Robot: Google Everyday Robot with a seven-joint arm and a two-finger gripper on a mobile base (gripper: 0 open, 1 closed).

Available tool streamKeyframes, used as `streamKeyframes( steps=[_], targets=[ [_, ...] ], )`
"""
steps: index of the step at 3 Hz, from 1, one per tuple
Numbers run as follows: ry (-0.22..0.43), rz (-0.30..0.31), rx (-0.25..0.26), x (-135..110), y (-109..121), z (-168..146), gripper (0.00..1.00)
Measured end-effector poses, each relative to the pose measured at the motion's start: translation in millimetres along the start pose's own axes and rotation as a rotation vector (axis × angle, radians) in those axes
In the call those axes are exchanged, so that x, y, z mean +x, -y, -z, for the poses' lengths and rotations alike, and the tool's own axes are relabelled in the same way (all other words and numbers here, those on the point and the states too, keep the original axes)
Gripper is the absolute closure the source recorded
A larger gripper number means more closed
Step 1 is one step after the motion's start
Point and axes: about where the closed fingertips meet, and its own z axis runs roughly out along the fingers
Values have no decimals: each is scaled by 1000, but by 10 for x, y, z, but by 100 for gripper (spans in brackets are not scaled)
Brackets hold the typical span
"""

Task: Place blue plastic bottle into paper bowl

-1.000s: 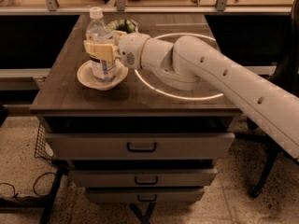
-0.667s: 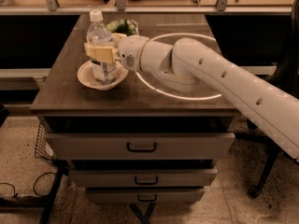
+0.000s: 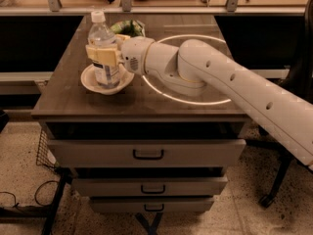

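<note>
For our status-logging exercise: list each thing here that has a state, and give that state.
blue plastic bottle: upright, capped, standing in the bowl.
paper bowl: upright, holding the bottle.
hand: opening around the bottle's label.
drawers: all three shut.

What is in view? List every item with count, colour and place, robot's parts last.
blue plastic bottle: one, clear bluish with a white cap, upright in the paper bowl
paper bowl: one, cream-white, left part of the tabletop
snack bag: one, green and white, behind the bottle
light ring: one, white, on the tabletop right of the bowl
drawer cabinet: one, dark wood top, three grey drawers
wire basket: one, dark, low beside the cabinet's left
cable: dark, floor at lower left
arm: one, white, reaching from the right
hand: one, cream fingers, opening around the bottle's middle
</note>
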Motion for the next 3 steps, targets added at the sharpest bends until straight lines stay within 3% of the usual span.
streamKeyframes(
  steps=[2, 3],
  targets=[
    [1, 1, -8, -9, -38, -34, 13],
    [1, 2, -11, -14, -58, -50, 0]
  ],
)
